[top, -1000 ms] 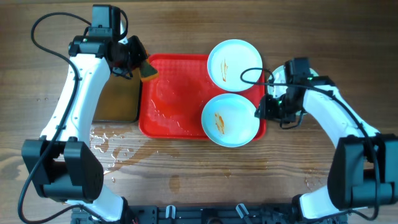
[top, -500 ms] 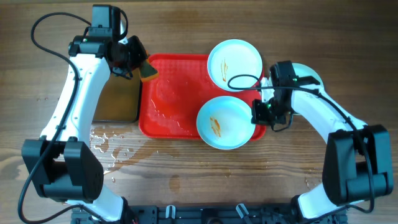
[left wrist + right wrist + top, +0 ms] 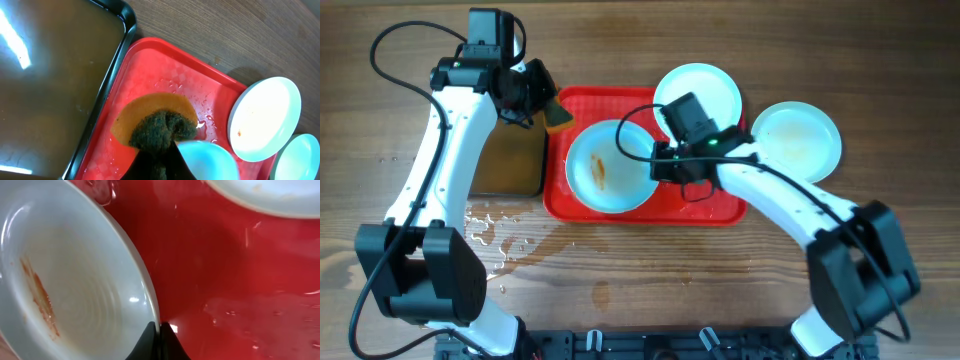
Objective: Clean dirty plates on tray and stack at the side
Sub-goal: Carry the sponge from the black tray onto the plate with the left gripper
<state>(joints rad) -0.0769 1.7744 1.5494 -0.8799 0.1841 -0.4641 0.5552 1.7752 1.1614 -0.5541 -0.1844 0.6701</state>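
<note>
Brown wood-grain table fills overhead view. Wet patch w/ droplets on it, near left. Black rail along near edge. Light even, soft.

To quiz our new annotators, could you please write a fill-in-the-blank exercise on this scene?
The right gripper pinches the streaked plate by its ____.
The left gripper holds a ____ above the tray.
Exactly ____ plate lies on the table, off the tray.
Missing words: rim; sponge; one.
</note>
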